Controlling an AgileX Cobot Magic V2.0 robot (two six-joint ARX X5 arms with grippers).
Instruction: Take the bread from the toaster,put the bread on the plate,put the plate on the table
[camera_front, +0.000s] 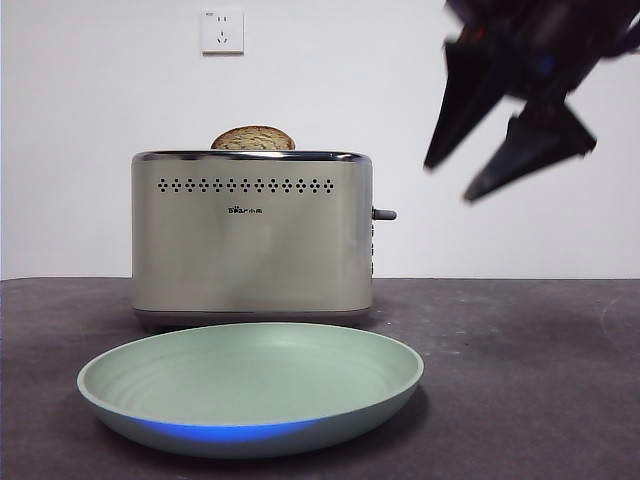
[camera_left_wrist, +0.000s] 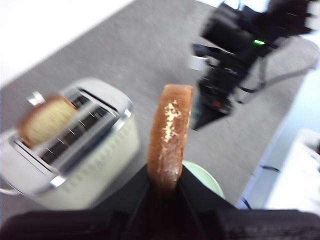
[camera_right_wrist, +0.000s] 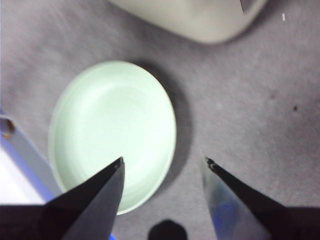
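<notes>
The left end effector (camera_left_wrist: 165, 187) grips the bread (camera_left_wrist: 170, 135) aloft. The right end effector (camera_front: 510, 140) hangs spread right of the toaster (camera_front: 250, 240); the plate (camera_front: 250, 385) lies on the near worktop (camera_front: 530, 380).

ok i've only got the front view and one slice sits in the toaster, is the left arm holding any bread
Observer: Yes, the left gripper is shut on the bread, crust edge facing its camera.
Operator: is it clear of the toaster
Observer: Yes, held up apart from the toaster, where the other slice sits in a slot.
Operator: and the black claw top right
Observer: That's the right gripper, open, high over the table by the plate.
</notes>
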